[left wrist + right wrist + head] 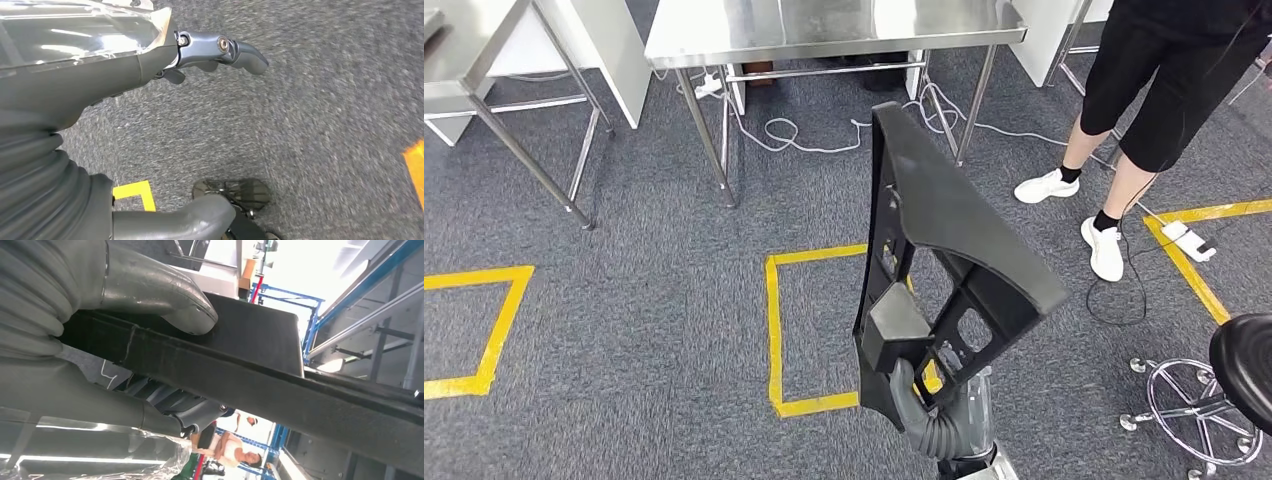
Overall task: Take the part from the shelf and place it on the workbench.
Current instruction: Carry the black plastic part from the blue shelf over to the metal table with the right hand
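Right hand (924, 405) grips black part (944, 260) at its lower end; part stands upright, rising up and forward from hand. Beyond hand, yellow tape square (776, 330) on grey carpet (644, 300). Farther ahead, steel workbench (724, 40), white cables (794, 130) beneath. Right of hand: rolling stool (1214, 385); a person's legs (1114, 150) in white shoes, farther forward
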You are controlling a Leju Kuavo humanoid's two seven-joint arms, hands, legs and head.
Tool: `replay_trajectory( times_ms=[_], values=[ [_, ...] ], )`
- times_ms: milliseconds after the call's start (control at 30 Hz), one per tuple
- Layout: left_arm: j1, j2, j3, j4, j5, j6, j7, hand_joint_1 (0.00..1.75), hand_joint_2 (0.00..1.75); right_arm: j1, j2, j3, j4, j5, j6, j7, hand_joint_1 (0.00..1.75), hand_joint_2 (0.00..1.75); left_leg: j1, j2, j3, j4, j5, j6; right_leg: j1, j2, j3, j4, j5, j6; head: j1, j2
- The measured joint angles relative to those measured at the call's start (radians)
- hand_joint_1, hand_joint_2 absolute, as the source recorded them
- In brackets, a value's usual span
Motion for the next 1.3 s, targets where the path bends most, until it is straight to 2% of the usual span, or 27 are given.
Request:
replay_trajectory(
  times_ms=[33, 100, 133, 167, 200, 233, 267, 300, 333, 400, 467, 533, 600, 633, 667, 700, 767, 800, 833, 900, 1000, 1067, 1133, 1167, 1200, 1267, 1300],
  values=[
    [0.000, 0.000, 0.000, 0.000, 0.000, 0.000, 0.000, 0.00, 1.75, 0.000, 0.000, 0.000, 0.000, 0.000, 0.000, 0.000, 1.75, 1.75, 0.003, 0.006, -0.030, 0.057, -0.023, -0.007, -0.002, -0.001, 0.007, -0.001, -0.004, -0.007, -0.001, 0.000],
    [0.001, 0.000, 0.000, 0.000, 0.000, 0.000, 0.000, 0.00, 1.75, 0.001, 0.000, -0.001, 0.000, 0.000, 0.000, 0.000, 1.75, 1.75, 0.010, 0.012, -0.113, 0.195, -0.069, -0.019, -0.002, -0.002, 0.018, -0.001, -0.015, -0.014, -0.003, 0.000],
    [0.002, 0.000, 0.000, 0.000, 0.000, 0.000, 0.000, 0.00, 1.75, 0.001, 0.000, -0.001, 0.000, 0.000, 0.000, 0.000, 1.75, 1.75, 0.013, 0.014, -0.147, 0.238, -0.071, -0.023, -0.002, -0.002, 0.024, -0.001, -0.020, -0.014, -0.003, 0.000],
    [0.003, 0.000, 0.000, 0.000, 0.000, 0.000, 0.000, 0.00, 1.75, 0.002, 0.000, -0.001, 0.001, 0.000, 0.000, 0.000, 1.75, 1.75, 0.015, 0.015, -0.164, 0.243, -0.053, -0.025, -0.003, -0.001, 0.031, -0.001, -0.027, -0.013, -0.004, 0.000],
    [0.003, 0.000, 0.000, 0.000, 0.000, 0.000, 0.000, 0.00, 1.75, 0.003, 0.000, -0.001, 0.001, 0.000, 0.000, 0.000, 1.75, 1.75, 0.018, 0.017, -0.158, 0.208, -0.014, -0.025, -0.004, 0.000, 0.041, -0.001, -0.034, -0.011, -0.003, 0.000],
    [0.003, 0.001, 0.000, 0.000, 0.000, 0.000, 0.000, 0.00, 1.75, 0.004, 0.000, -0.001, 0.001, 0.000, 0.000, 0.000, 1.75, 1.75, 0.019, 0.018, -0.135, 0.140, 0.035, -0.024, -0.005, 0.000, 0.053, -0.002, -0.042, -0.007, -0.004, 0.000],
    [0.003, 0.001, 0.000, 0.000, 0.000, 0.000, 0.000, 0.00, 1.75, 0.004, 0.000, -0.002, 0.001, 0.000, 0.000, 0.000, 1.75, 1.75, 0.018, 0.020, -0.107, 0.072, 0.071, -0.022, -0.004, 0.000, 0.063, -0.002, -0.050, -0.002, -0.004, 0.000],
    [0.002, 0.001, 0.000, 0.000, 0.000, 0.000, 0.001, 0.00, 1.75, 0.004, 0.000, -0.002, 0.001, 0.000, 0.000, 0.000, 1.75, 1.75, 0.015, 0.022, -0.081, 0.015, 0.091, -0.018, -0.001, 0.000, 0.068, -0.003, -0.058, 0.004, -0.005, 0.000],
    [0.001, 0.001, 0.000, 0.000, 0.000, 0.000, 0.001, 0.00, 1.75, 0.004, 0.000, -0.002, 0.001, 0.000, 0.000, -0.001, 1.75, 1.75, 0.011, 0.023, -0.064, -0.018, 0.096, -0.013, 0.001, -0.001, 0.070, -0.004, -0.064, 0.010, -0.005, 0.000],
    [0.001, 0.001, 0.000, 0.000, -0.001, 0.000, 0.002, 0.00, 1.75, 0.004, 0.000, -0.002, 0.001, -0.001, 0.000, -0.002, 1.75, 1.75, 0.003, 0.022, -0.056, -0.032, 0.082, 0.001, 0.004, -0.003, 0.070, -0.010, -0.071, 0.022, -0.007, 0.000],
    [0.003, 0.000, 0.000, 0.000, -0.002, 0.000, 0.003, 0.00, 1.75, 0.005, -0.001, -0.003, 0.000, -0.003, -0.001, -0.003, 1.75, 1.75, 0.004, 0.020, -0.041, -0.044, 0.080, 0.016, 0.005, -0.006, 0.073, -0.002, -0.081, 0.031, -0.006, 0.000],
    [0.004, 0.000, 0.000, 0.000, -0.002, 0.000, 0.002, 0.00, 1.75, 0.005, -0.002, -0.004, 0.000, -0.004, -0.002, -0.004, 1.75, 1.75, 0.007, 0.019, -0.020, -0.057, 0.078, 0.031, 0.006, -0.006, 0.035, 0.080, -0.112, 0.029, -0.004, 0.000],
    [0.004, 0.000, 0.000, 0.000, -0.003, 0.000, 0.002, 0.00, 1.75, 0.008, -0.004, -0.005, 0.000, -0.005, -0.002, -0.004, 1.75, 1.75, 0.004, 0.018, -0.009, -0.058, 0.068, 0.041, 0.005, -0.003, -0.057, 0.222, -0.153, 0.023, -0.002, 0.000],
    [0.004, 0.000, 0.000, 0.000, -0.003, 0.000, 0.002, 0.00, 1.75, 0.010, -0.004, -0.006, 0.000, -0.006, -0.003, -0.004, 1.75, 1.75, 0.003, 0.016, -0.003, -0.058, 0.062, 0.043, 0.005, -0.002, -0.099, 0.273, -0.158, 0.025, -0.002, 0.000],
    [0.004, 0.000, 0.000, 0.000, -0.003, 0.000, 0.001, 0.00, 1.75, 0.011, -0.005, -0.006, 0.001, -0.006, -0.003, -0.004, 1.75, 1.75, 0.002, 0.013, 0.005, -0.058, 0.055, 0.044, 0.005, -0.001, -0.125, 0.289, -0.147, 0.032, -0.002, 0.000],
    [0.005, -0.001, 0.000, 0.000, -0.003, -0.001, 0.001, 0.00, 1.75, 0.011, -0.006, -0.006, 0.001, -0.007, -0.004, -0.004, 1.75, 1.75, 0.001, 0.010, 0.015, -0.058, 0.047, 0.043, 0.005, -0.001, -0.129, 0.265, -0.118, 0.041, -0.002, 0.000],
    [0.005, -0.002, 0.000, 0.000, -0.003, -0.001, 0.000, 0.00, 1.75, 0.012, -0.006, -0.007, 0.001, -0.006, -0.008, -0.004, 1.75, 1.75, 0.000, 0.005, 0.035, -0.058, 0.029, 0.037, 0.005, -0.002, -0.090, 0.134, -0.033, 0.056, -0.001, 0.000],
    [0.005, -0.003, 0.000, 0.000, -0.003, -0.001, 0.000, 0.00, 1.75, 0.012, -0.006, -0.008, 0.001, -0.005, -0.009, -0.004, 1.75, 1.75, -0.003, 0.003, 0.042, -0.056, 0.018, 0.032, 0.005, -0.002, -0.067, 0.074, 0.000, 0.055, 0.000, 0.000],
    [0.005, -0.004, 0.000, 0.000, -0.003, -0.001, 0.000, 0.00, 1.75, 0.012, -0.006, -0.008, 0.001, -0.004, -0.011, -0.004, 1.75, 1.75, -0.006, 0.002, 0.046, -0.055, 0.008, 0.027, 0.006, -0.003, -0.050, 0.035, 0.019, 0.048, -0.001, 0.000],
    [0.004, -0.004, 0.000, 0.000, -0.003, -0.001, -0.001, 0.00, 1.75, 0.012, -0.004, -0.008, 0.001, -0.002, -0.015, -0.004, 1.75, 1.75, -0.007, 0.002, 0.051, -0.054, -0.007, 0.017, 0.009, -0.002, -0.038, 0.019, 0.020, 0.025, -0.004, 0.000],
    [0.003, -0.004, 0.000, 0.000, -0.003, -0.001, -0.002, 0.00, 1.75, 0.012, -0.001, -0.009, -0.001, -0.002, -0.018, -0.004, 1.75, 1.75, 0.002, 0.008, 0.046, -0.023, -0.032, -0.001, 0.002, 0.002, -0.026, 0.016, 0.010, 0.001, -0.008, 0.000],
    [0.003, -0.005, 0.000, 0.000, -0.004, -0.001, -0.003, 0.00, 1.75, 0.012, 0.001, -0.009, -0.002, -0.001, -0.018, -0.004, 1.75, 1.75, 0.007, 0.012, -0.009, 0.083, -0.076, -0.013, -0.001, 0.002, -0.012, 0.015, 0.000, -0.013, -0.012, 0.000],
    [0.004, -0.005, -0.001, 0.000, -0.004, -0.001, -0.003, 0.00, 1.75, 0.012, 0.002, -0.010, -0.002, -0.001, -0.018, -0.004, 1.75, 1.75, 0.011, 0.013, -0.096, 0.209, -0.108, -0.022, 0.000, 0.002, 0.000, 0.015, -0.013, -0.018, -0.013, 0.000],
    [0.004, -0.005, 0.000, 0.000, -0.004, -0.002, -0.003, 0.00, 1.75, 0.012, 0.002, -0.010, -0.002, -0.001, -0.018, -0.004, 1.75, 1.75, 0.013, 0.014, -0.126, 0.237, -0.099, -0.024, 0.000, 0.003, 0.008, 0.015, -0.020, -0.018, -0.013, 0.000],
    [0.005, -0.005, 0.000, 0.000, -0.004, -0.002, -0.003, 0.00, 1.75, 0.012, 0.002, -0.010, -0.002, -0.001, -0.018, -0.004, 1.75, 1.75, 0.014, 0.014, -0.139, 0.227, -0.069, -0.025, 0.000, 0.005, 0.017, 0.015, -0.027, -0.017, -0.013, 0.000],
    [0.005, -0.005, 0.000, 0.000, -0.004, -0.003, -0.003, 0.00, 1.75, 0.012, 0.002, -0.010, -0.002, -0.001, -0.018, -0.004, 1.75, 1.75, 0.015, 0.017, -0.112, 0.112, 0.029, -0.019, 0.000, 0.006, 0.041, 0.014, -0.045, -0.012, -0.013, 0.000],
    [0.004, -0.005, -0.001, 0.000, -0.004, -0.005, -0.003, 0.00, 1.75, 0.011, 0.003, -0.010, -0.002, -0.001, -0.019, -0.003, 1.75, 1.75, 0.012, 0.018, -0.090, 0.053, 0.062, -0.015, 0.002, 0.006, 0.049, 0.013, -0.053, -0.008, -0.013, 0.000]
  ],
)
